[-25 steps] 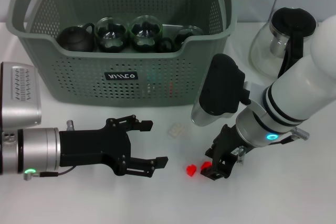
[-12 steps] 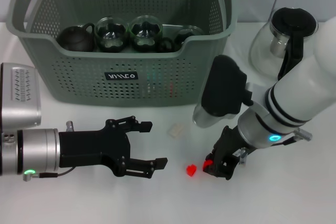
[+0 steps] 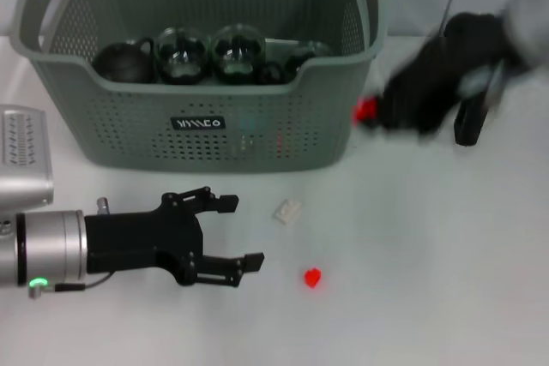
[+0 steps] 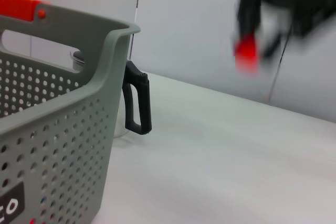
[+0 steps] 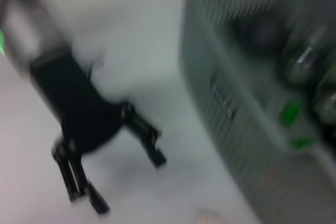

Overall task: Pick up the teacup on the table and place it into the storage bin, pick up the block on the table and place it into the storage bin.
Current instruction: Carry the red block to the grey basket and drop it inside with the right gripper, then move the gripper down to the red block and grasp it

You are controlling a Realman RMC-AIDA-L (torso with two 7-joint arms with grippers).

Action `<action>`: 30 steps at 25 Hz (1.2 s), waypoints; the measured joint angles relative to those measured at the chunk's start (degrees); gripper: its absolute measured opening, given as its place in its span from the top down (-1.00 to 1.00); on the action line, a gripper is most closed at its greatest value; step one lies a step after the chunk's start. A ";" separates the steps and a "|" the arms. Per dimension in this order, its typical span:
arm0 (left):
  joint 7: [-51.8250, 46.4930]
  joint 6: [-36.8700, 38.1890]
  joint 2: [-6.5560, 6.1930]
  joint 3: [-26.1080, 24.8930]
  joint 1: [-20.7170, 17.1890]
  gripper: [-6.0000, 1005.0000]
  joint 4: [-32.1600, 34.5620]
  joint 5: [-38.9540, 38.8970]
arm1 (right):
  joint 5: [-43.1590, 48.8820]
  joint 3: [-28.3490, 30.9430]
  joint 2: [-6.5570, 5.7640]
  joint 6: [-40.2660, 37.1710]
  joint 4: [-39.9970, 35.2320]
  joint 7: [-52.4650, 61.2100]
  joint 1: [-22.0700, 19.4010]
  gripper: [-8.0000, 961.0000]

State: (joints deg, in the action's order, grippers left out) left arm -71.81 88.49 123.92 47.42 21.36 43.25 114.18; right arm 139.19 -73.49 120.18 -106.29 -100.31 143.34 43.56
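Note:
The grey-green storage bin (image 3: 257,139) stands at the back with glass teacups (image 3: 238,51) and a dark teapot (image 3: 123,63) inside. My right gripper (image 3: 375,114) is a blur beside the bin's right wall, off the table, shut on a red block (image 3: 365,111); the left wrist view shows the same red block (image 4: 245,52) in the air. A second red block (image 3: 313,278) and a pale clear block (image 3: 287,210) lie on the table. My left gripper (image 3: 244,231) hovers open in front of the bin, left of both blocks.
The glass pitcher's black handle (image 4: 137,103) shows right behind the bin's corner (image 4: 113,40). In the right wrist view the bin wall (image 5: 236,108) and my left gripper (image 5: 113,174) appear blurred. White table (image 3: 429,255) lies to the right of the loose blocks.
My right arm has swung quickly from the table front up to the bin's right side, carrying one red block. The left gripper has shifted slightly left. One red block stays on the table.

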 joint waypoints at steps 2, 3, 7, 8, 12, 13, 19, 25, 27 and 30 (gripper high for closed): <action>0.06 0.01 0.01 -0.01 -0.07 -0.89 0.04 0.00 | -2.10 9.52 -0.17 -3.57 -2.14 0.69 5.30 0.49; 0.16 0.03 0.00 -0.05 -0.06 -0.89 0.04 -0.01 | -2.68 13.24 -0.28 -4.24 -2.06 0.53 7.56 0.48; 0.50 0.04 0.02 -0.03 0.05 -0.89 -0.13 -0.12 | -2.54 20.91 -0.85 1.72 3.97 -3.13 13.42 0.45; 0.52 0.04 0.03 -0.05 0.03 -0.89 -0.11 -0.15 | -2.21 20.60 -1.14 5.10 6.76 -3.85 14.06 0.44; 0.53 0.11 0.07 -0.05 0.02 -0.89 -0.06 -0.25 | -0.99 16.68 -2.56 16.83 20.60 -6.50 15.74 0.41; 0.53 0.10 0.06 -0.05 0.05 -0.89 -0.08 -0.28 | -0.66 15.89 -2.83 19.63 24.23 -7.51 16.09 0.40; 0.53 0.10 0.02 -0.15 -0.11 -0.89 -0.01 -0.37 | 2.54 14.01 -2.67 30.42 35.81 -12.30 16.72 0.35; 0.53 0.11 0.00 -0.74 0.01 -0.89 0.01 -0.12 | 1.20 13.64 -1.38 27.20 30.01 -14.44 14.17 -0.20; 0.53 0.16 0.01 -0.75 0.03 -0.89 0.08 -0.14 | -1.74 13.63 -0.77 22.16 24.01 -15.76 11.37 -0.29; 0.67 0.16 0.00 -0.76 -0.08 -0.89 0.11 -0.28 | -7.32 13.57 -0.25 12.98 16.75 -18.79 6.39 -0.42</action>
State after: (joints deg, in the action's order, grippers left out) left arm -71.14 88.65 123.92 46.66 21.28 43.36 113.90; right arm 131.87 -59.91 119.93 -93.31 -83.56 124.55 49.95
